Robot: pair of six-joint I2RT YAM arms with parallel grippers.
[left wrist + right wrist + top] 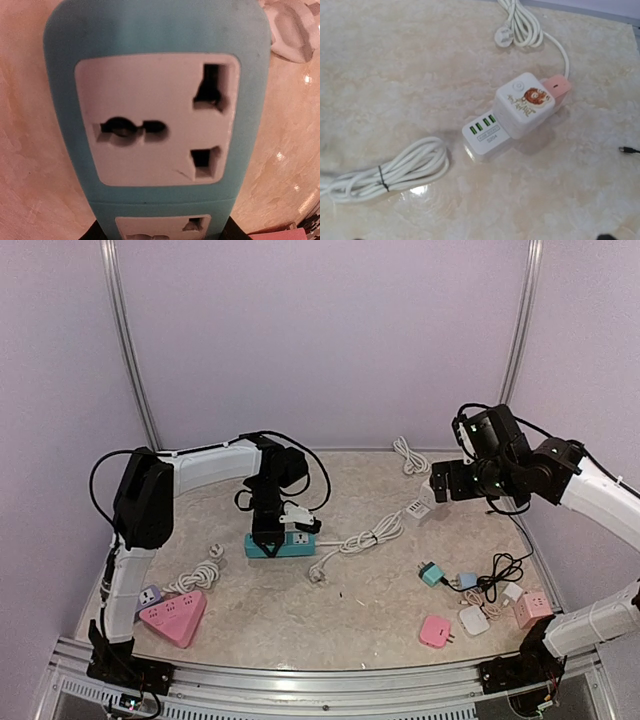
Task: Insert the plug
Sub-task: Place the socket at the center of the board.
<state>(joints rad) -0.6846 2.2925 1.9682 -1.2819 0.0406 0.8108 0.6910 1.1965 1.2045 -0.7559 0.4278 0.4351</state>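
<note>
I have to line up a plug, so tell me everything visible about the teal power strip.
The teal power strip is a rounded, matte, plastic-looking bar lying flat on the marbled table, sockets up. Its white socket faces show round and angled holes; those in view are empty. A white cord seems to leave the end toward the right arm and loops away. The left pincer appears to be holding its other half. A white plug sits by one corner.

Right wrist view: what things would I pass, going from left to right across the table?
Bundled white cable → white USB charging hub → white cube adapter with a cartoon face → pink block behind the cube → black cable tip.
</note>
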